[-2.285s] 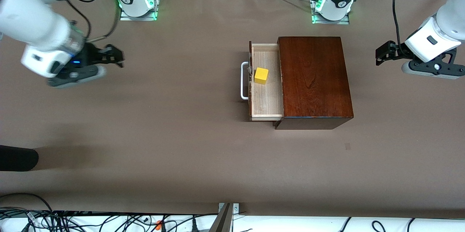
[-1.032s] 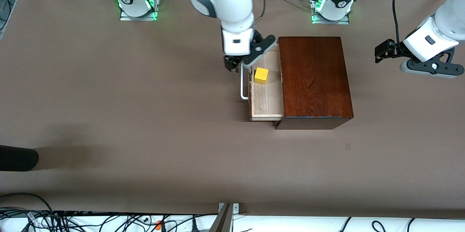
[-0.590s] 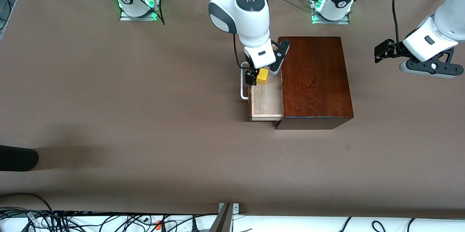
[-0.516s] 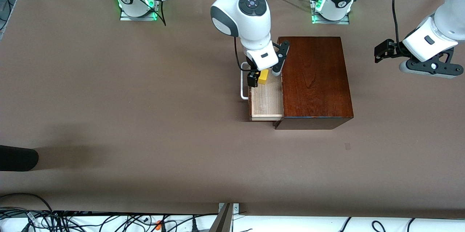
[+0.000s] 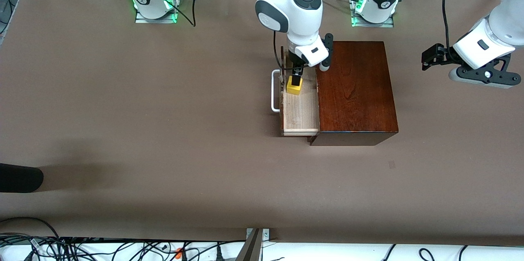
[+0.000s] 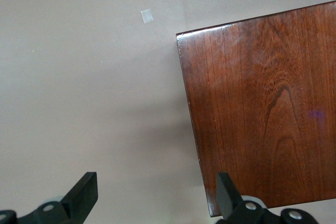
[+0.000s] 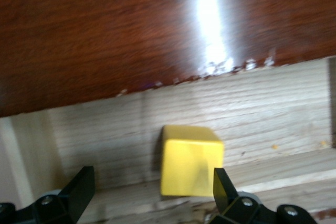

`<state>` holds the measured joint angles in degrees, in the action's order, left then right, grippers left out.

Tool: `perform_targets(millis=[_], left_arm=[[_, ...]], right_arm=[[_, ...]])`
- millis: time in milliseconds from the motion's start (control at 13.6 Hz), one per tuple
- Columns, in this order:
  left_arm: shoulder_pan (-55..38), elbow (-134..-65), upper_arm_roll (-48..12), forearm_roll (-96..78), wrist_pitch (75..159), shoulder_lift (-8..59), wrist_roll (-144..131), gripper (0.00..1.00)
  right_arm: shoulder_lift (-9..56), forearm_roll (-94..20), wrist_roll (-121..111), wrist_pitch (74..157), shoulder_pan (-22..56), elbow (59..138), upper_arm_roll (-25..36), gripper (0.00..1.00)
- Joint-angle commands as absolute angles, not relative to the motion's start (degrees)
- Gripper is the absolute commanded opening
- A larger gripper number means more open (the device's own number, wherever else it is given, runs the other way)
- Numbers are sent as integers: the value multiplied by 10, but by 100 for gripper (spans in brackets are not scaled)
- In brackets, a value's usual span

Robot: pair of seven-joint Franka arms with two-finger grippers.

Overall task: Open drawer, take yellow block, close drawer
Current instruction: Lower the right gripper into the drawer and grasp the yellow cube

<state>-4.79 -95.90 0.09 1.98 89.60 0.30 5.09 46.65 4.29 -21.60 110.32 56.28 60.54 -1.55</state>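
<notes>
Over the open drawer (image 5: pixel 301 109), right gripper (image 7: pixel 152 192) fingers spread, straddling the yellow block (image 7: pixel 191 167).

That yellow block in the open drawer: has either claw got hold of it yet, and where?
Not yet. The right gripper is open over the yellow block in the drawer, fingers apart either side. The left gripper waits, open and empty.

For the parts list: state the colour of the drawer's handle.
White. The handle on the drawer shows best in the front view.
</notes>
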Motion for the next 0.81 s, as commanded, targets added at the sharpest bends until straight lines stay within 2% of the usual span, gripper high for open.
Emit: perform_targets(millis=[0,737], left_arm=[[-47,-969,2,10,893,-10,68,100],[-47,-969,2,10,893,-8,68,100]], right_arm=[[475,48,-244,1068,567,581,-12,100],[492,49,-248,1117,556,578,-8,100]])
